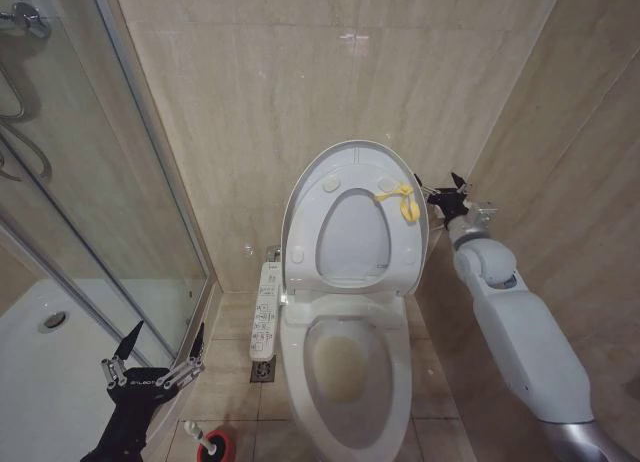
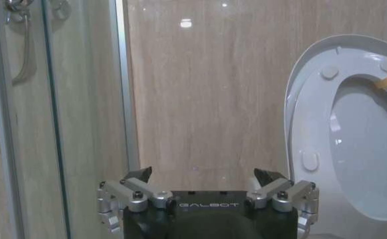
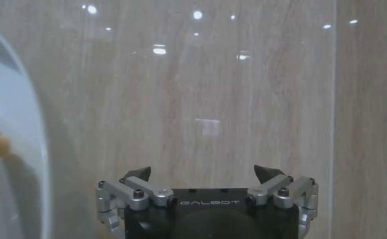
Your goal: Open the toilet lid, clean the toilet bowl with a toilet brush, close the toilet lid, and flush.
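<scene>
White toilet lid [image 1: 350, 217] stands raised against the wall; right gripper [image 1: 446, 194], jaws spread, sits beside its yellow tag. Left gripper [image 1: 155, 357], jaws spread, is held level, left of the toilet brush [image 1: 205, 442]. Nudged, the lid could drop.

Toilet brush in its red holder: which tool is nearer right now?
Left. The left tool is held level and open, left of the toilet brush, by the shower glass; the right tool is open beside the raised toilet lid.

Left hand [image 1: 158, 350] held low, fingers spread wide; right arm stretched forward, right hand [image 1: 441, 189] raised, fingers apart.
</scene>
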Motion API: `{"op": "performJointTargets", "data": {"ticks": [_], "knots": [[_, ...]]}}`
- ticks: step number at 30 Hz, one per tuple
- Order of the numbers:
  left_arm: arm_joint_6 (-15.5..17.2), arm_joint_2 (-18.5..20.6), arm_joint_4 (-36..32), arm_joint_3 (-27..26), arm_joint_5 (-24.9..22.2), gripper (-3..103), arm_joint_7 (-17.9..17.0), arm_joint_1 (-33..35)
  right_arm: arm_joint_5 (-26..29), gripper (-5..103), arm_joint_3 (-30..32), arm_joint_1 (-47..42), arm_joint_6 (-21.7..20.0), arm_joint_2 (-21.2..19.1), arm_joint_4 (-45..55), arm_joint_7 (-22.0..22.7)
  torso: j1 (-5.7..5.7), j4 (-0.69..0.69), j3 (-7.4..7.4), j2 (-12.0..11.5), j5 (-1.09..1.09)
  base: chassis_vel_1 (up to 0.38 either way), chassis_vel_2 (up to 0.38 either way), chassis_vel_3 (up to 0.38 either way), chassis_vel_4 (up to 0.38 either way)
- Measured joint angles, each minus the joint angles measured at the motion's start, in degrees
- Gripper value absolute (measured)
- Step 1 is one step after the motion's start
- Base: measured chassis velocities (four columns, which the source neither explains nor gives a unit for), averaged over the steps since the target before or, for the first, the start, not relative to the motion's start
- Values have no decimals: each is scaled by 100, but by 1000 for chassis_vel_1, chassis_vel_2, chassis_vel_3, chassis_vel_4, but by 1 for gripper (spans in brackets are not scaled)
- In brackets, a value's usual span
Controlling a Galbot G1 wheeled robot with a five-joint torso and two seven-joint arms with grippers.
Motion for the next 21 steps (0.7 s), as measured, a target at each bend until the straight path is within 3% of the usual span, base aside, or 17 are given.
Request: {"op": "performJointTargets", "data": {"ticks": [11,21], "knots": [[0,0,0,0,0,100,0,0,307,100,213,-666,-64,-306,586,-94,0,2,0,0,1,0,0,0,0],[0,0,0,0,0,100,0,0,744,100,813,-1864,-167,-737,1610,-77,-1,0,-1,0,0,0,0,0,0]]}}
